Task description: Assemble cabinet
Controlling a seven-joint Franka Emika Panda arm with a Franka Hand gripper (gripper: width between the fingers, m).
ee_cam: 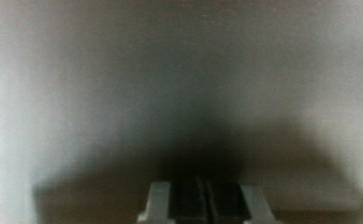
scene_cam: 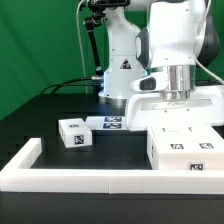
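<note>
The cabinet's large white box body (scene_cam: 186, 150) stands at the exterior view's right, with square tags on its top and front. A small white tagged block (scene_cam: 72, 133) lies apart at the left. My gripper (scene_cam: 178, 120) is lowered just behind the box body, and its fingertips are hidden there. In the wrist view the gripper (ee_cam: 204, 205) has its dark pads pressed together with nothing visible between them. A blurred white surface (ee_cam: 178, 80) very close ahead fills that view.
The marker board (scene_cam: 108, 122) lies flat at the middle rear. A long low white rim bar (scene_cam: 100, 178) runs along the front and turns back at the left (scene_cam: 25, 155). The table is black, with a green backdrop behind the robot's base.
</note>
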